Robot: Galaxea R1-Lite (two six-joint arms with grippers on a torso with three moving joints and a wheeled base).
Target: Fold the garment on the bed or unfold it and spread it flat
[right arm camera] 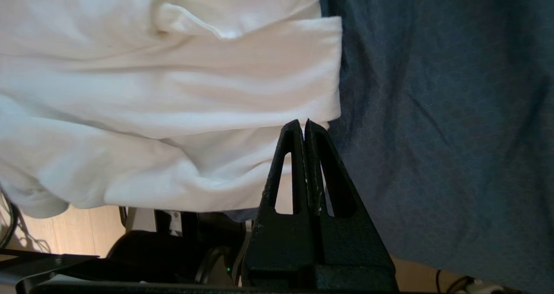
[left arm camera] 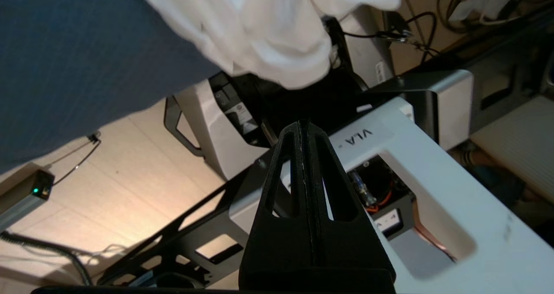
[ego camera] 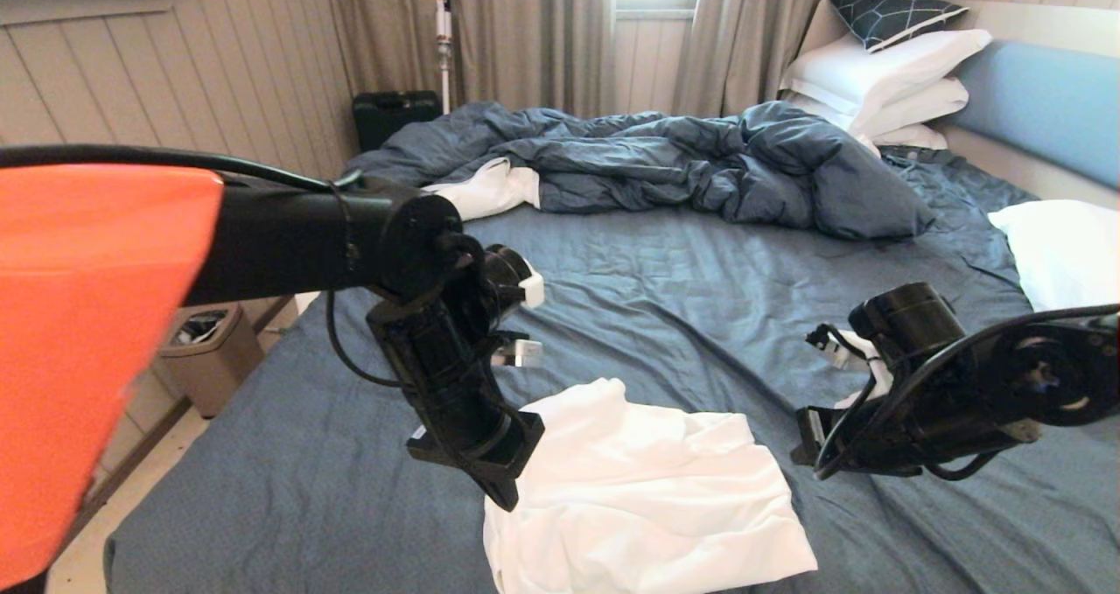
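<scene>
While lying on one bed [ego camera: 350, 480]: one garment [ego camera: 639, 498], two clenched, empty end effectors, left [left arm camera: 305, 127] and right [right arm camera: 302, 127].

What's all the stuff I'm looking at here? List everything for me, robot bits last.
T-shirt: one, white, crumpled at the bed's near edge, part hanging over it
bed: one, grey-blue sheet, fills the middle
headboard: one, light blue, far right
duvet: one, dark blue, rumpled across the far side
pillows: a white stack at the headboard, a dark patterned one on top, another white one at right
bin: one, beige, on the floor at left
case: one, black, by the far wall
left gripper: black, shut, empty, at the shirt's left edge
right gripper: black, shut, empty, right of the shirt
</scene>
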